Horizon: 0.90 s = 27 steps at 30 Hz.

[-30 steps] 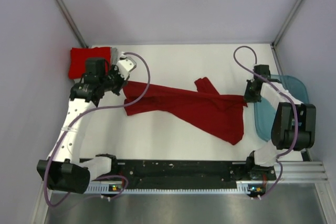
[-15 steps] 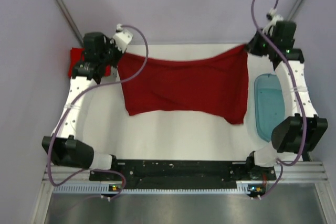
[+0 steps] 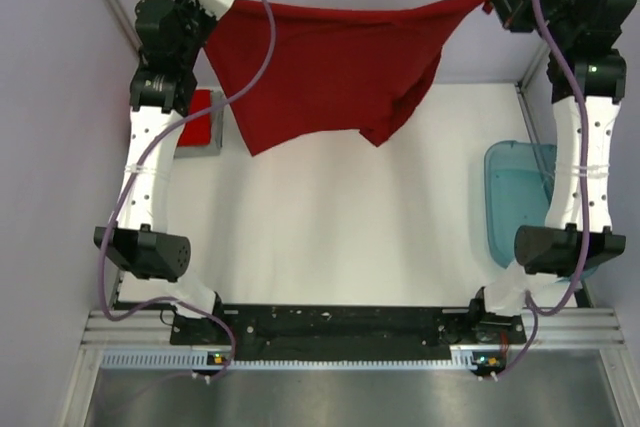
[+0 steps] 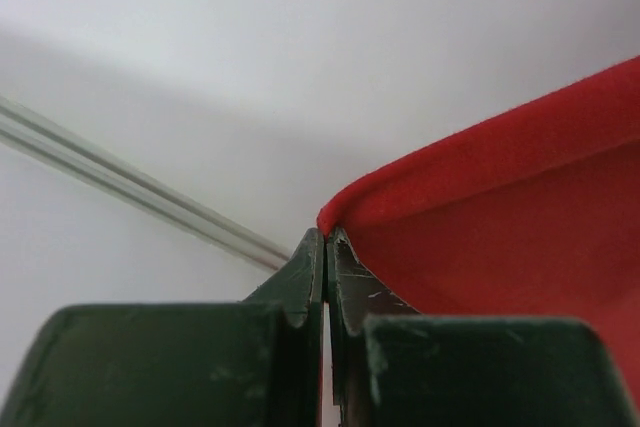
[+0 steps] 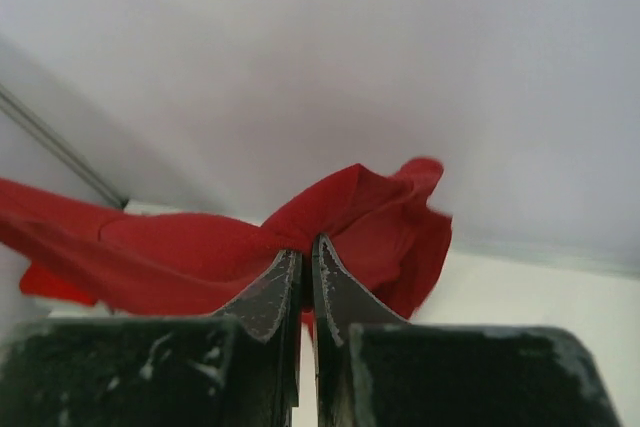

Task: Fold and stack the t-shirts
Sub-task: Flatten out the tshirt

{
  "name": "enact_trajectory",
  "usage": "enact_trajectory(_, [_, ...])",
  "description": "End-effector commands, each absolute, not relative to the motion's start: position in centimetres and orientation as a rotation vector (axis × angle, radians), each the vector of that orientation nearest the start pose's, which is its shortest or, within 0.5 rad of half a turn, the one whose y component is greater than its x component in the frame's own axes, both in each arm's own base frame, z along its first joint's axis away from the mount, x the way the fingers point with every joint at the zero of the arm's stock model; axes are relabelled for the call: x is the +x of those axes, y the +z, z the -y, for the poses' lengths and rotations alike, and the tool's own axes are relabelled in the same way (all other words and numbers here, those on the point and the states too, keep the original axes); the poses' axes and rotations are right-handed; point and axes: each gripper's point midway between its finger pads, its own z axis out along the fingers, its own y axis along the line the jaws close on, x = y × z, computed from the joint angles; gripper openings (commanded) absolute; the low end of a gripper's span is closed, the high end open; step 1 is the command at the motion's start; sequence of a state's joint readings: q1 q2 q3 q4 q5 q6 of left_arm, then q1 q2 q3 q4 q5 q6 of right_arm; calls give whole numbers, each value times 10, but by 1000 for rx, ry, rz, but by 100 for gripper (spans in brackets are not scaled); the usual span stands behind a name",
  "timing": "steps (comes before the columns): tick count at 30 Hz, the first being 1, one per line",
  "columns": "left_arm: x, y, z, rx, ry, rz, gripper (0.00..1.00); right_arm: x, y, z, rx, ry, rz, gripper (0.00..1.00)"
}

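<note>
Between left claw (image 4: 325, 239), right claw (image 5: 306, 244): t-shirt (image 3: 330, 67)

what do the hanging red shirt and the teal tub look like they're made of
The red shirt looks like soft matte cloth, perhaps cotton knit: it sags and folds where it hangs. The teal tub looks like smooth translucent plastic, with a rigid, see-through wall.

T-shirt (image 3: 330, 67) between left gripper (image 4: 325, 247) and right gripper (image 5: 305, 247)
</note>
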<state>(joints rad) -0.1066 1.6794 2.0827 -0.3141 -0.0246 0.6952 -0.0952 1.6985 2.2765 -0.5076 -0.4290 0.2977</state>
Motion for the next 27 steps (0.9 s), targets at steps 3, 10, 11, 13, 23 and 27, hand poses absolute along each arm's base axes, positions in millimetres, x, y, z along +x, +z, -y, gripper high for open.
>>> enact_trajectory(3, [464,476,4,639,577,-1453,0,402,434,-47,-92,486,-1765,0])
enact_trajectory(10, [414,402,-28,689,619,-1624,0,295,307,-82,-87,597,-2032,0])
enact_trajectory(11, [410,405,-34,669,638,-1637,0,285,308,-82,-77,599,-2049,0])
enact_trajectory(13, [396,422,-39,630,634,-1641,0,271,330,-76,-76,543,-2030,0])
enact_trajectory(23, [281,512,-40,663,632,-1613,0,180,490,-74,-158,462,-1661,0])
enact_trajectory(27, [254,536,-51,629,723,-1578,0,162,518,-79,-176,487,-1579,0])
